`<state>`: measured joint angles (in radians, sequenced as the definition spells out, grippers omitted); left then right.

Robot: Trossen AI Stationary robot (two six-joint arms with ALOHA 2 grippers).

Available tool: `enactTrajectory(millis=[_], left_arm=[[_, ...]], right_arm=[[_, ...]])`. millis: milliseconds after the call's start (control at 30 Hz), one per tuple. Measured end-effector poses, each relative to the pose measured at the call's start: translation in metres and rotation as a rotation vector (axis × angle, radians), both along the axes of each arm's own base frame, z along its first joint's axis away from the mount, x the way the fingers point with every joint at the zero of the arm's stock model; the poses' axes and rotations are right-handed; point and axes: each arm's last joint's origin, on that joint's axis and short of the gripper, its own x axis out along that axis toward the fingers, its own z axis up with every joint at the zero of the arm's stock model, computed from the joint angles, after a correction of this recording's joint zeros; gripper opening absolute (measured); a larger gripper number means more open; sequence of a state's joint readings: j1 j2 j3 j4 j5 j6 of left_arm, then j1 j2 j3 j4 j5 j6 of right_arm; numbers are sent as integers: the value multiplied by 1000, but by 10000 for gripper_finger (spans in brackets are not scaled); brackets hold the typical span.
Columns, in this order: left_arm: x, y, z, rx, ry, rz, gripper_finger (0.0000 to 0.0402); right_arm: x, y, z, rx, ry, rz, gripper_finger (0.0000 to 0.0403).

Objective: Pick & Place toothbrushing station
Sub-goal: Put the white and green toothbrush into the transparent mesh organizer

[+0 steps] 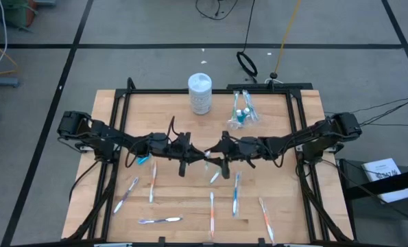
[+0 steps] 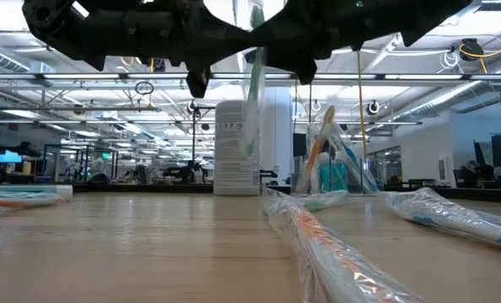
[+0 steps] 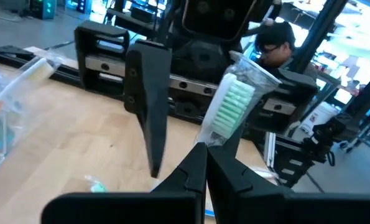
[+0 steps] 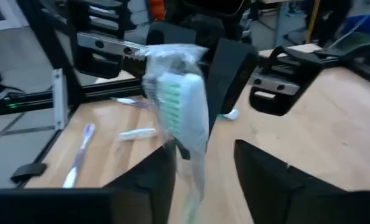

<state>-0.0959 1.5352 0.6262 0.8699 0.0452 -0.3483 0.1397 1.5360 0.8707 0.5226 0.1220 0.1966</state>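
A green-bristled toothbrush point(image 3: 234, 106) in clear wrap stands upright in the air over the table's middle point(image 2: 254, 93). My left gripper point(image 1: 195, 154) is shut on it. My right gripper point(image 1: 217, 155) faces it from the table's right and is open, one finger on each side of the wrapped head point(image 4: 180, 112). A clear cup point(image 1: 241, 110) holding toothbrushes and a blue tube stands on the table at the far side. Several wrapped toothbrushes point(image 1: 236, 193) lie flat on the near half. My left gripper pinches the wrapped toothbrush's neck just below the bristle head point(image 3: 208, 138) between its two shut fingers. The fingers come in level from the table's left and lie across the brush. The brush stands upright, lifted clear of the table.
A white lidded canister point(image 1: 200, 92) stands at the far middle, left of the cup. A small blue tube point(image 1: 143, 159) lies under my left arm. Black frame rails point(image 1: 210, 91) run along the table's far, left and right sides. A person point(image 3: 275, 43) shows beyond the table.
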Motion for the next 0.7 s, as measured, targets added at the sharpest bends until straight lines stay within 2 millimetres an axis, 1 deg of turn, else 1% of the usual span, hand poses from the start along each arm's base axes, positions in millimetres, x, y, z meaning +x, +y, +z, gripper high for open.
enactTrajectory(millis=[100,167,367,433,500,600,700], left_arm=[[0,0,1,34,-10,-9,5],[0,-1,1,53,-13,-10,3],[0,0,0,58,-9,19,22],[0,0,-1,60,3,23,24],[0,0,-3,62,22,23,25],[0,0,-4,64,36,23,26],[0,0,-5,64,44,22,26]], right_arm=[[0,-1,-3,14,28,65,114],[-1,-1,-4,14,42,72,91],[-1,-2,-5,10,54,56,18],[-1,-3,-7,8,75,52,13],[-3,-4,-9,12,106,41,20],[-10,-6,-4,16,143,13,27],[-21,-11,4,-9,194,-28,16]])
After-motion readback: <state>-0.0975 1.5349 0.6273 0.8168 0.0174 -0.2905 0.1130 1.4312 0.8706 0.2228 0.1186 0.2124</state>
